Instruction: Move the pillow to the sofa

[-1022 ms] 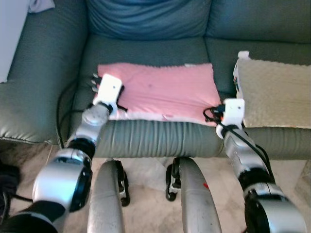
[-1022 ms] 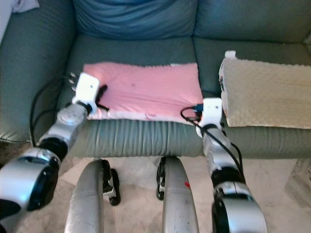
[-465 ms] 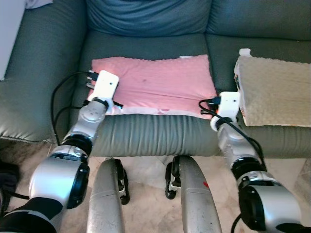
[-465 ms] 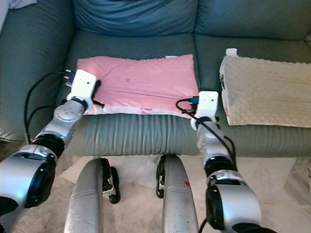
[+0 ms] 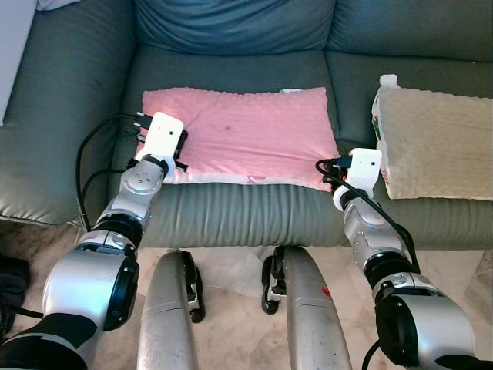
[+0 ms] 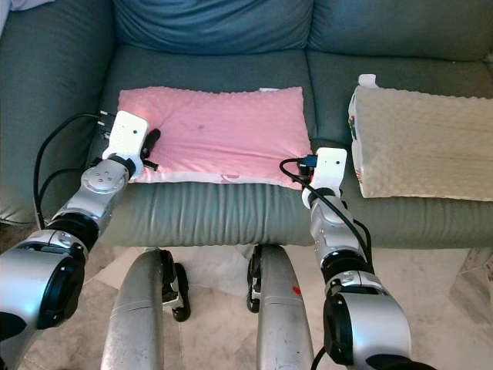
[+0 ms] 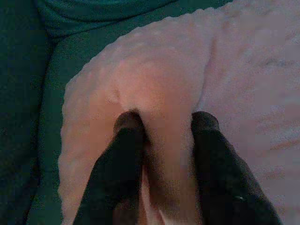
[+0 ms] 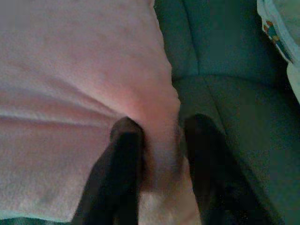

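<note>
I have the sofa (image 5: 69, 131) in front of me, and the pink pillow (image 5: 246, 135) already lies flat on its left seat cushion, beside a beige pillow (image 5: 435, 142) on the right seat. As I judge it, the carrying is done and only the letting go is left. My left hand (image 7: 161, 124) pinches the pillow's left front corner between its fingers (image 7: 124, 154), and my right hand (image 8: 157, 126) grips the right front corner.
</note>
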Controlling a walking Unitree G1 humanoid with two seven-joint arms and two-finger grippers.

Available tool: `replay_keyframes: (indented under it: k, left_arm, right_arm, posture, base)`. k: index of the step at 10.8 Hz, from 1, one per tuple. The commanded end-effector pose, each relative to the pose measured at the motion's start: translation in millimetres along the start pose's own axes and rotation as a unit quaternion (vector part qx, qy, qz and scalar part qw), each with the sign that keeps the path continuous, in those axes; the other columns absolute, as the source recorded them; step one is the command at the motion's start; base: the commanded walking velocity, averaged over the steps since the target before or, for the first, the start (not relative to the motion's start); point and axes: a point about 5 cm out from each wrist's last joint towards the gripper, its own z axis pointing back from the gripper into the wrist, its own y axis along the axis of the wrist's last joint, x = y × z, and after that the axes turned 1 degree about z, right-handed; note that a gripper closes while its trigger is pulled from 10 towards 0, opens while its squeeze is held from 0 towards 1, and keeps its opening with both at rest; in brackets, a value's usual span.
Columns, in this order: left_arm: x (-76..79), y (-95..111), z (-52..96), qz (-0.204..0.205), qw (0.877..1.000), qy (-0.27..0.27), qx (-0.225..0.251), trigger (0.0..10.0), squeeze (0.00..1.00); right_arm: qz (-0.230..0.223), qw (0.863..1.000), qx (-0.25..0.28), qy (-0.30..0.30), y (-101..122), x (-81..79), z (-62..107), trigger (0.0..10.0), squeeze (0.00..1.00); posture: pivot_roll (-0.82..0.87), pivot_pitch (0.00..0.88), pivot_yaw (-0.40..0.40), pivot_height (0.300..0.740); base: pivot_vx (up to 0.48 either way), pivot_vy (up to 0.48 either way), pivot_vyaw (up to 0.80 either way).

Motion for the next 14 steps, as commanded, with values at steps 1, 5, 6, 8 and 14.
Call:
replay_keyframes:
  k: [1, 5, 6, 8, 14]
  left_arm:
    - [-12.8, -14.1, 5.5, -0.006, 0.999, 0.024, -0.032, 10.0, 1.00]
    - [-12.7, -14.8, 6.4, -0.047, 0.998, 0.025, -0.029, 10.0, 1.00]
    - [-13.7, -14.3, 6.4, -0.054, 0.998, 0.030, -0.027, 10.0, 1.00]
    - [-18.5, -12.5, 6.0, -0.060, 0.997, 0.048, -0.027, 10.0, 1.00]
    - [-40.2, -13.5, 9.8, -0.036, 0.992, 0.113, -0.031, 10.0, 1.00]
  right_arm:
    - [-0.010, 0.999, -0.027, -0.024, -16.2, 8.9, 6.4, 10.0, 1.00]
    - [-0.030, 0.999, -0.022, -0.023, -15.9, 7.4, 6.5, 10.0, 1.00]
    - [-0.029, 0.999, -0.023, -0.020, -16.6, 6.4, 6.7, 10.0, 1.00]
    - [-0.028, 0.999, -0.024, -0.016, -15.8, 6.0, 6.0, 10.0, 1.00]
    - [-0.033, 0.999, -0.016, -0.010, -12.4, 5.3, 4.6, 10.0, 1.00]
  posture:
    - [-0.08, 0.427, -0.028, 0.645]
    - [-0.08, 0.414, -0.028, 0.645]
    - [-0.08, 0.411, -0.032, 0.645]
    - [-0.08, 0.405, -0.036, 0.645]
    - [-0.07, 0.370, -0.023, 0.645]
  base:
    - [0.000, 0.000, 0.00]
    - [0.000, 0.000, 0.00]
    - [0.000, 0.000, 0.00]
    - [0.000, 0.000, 0.00]
    - [0.000, 0.000, 0.00]
